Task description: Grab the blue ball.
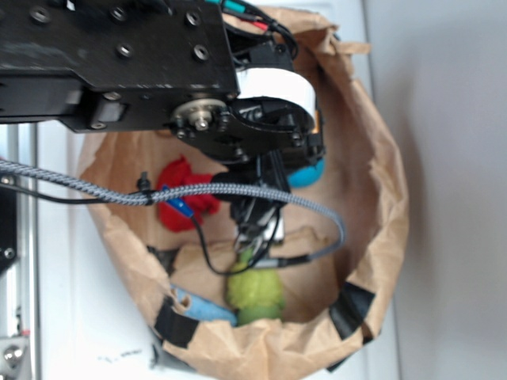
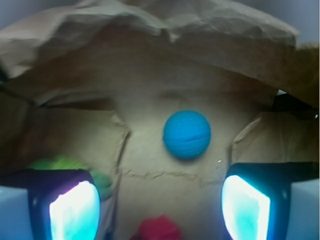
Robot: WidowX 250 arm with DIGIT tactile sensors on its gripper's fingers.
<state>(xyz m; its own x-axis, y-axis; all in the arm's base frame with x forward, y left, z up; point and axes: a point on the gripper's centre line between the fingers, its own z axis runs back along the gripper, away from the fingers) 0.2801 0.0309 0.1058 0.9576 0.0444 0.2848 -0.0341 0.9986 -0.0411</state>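
Paper all around us: we are looking into a crumpled brown paper bag (image 1: 380,158) with its rim rolled down and patches of black tape (image 1: 352,309) along the lower edge, sitting on a white surface (image 1: 79,317). The blue ball (image 2: 186,134) lies free on the bag's floor in the wrist view, centred just ahead of the gap between the fingers (image 2: 75,210), touching neither of them. We see the gripper (image 2: 160,205) with its fingers spread wide, one at each lower corner of that view, nothing between them but bare paper and the top of the red wad. From the exterior view the arm (image 1: 119,55) hangs over the bag and hides most of the ball; only a sliver of blue (image 1: 307,172) peeks out beside the wrist. A green fuzzy toy (image 1: 255,293) sits nearer the taped edge than the ball, a red paper wad (image 1: 184,202) lies across the bag from the ball, and a light blue cloth scrap (image 1: 202,307) rests right beside the green toy. A braided grey cable (image 1: 238,190) loops across the opening.
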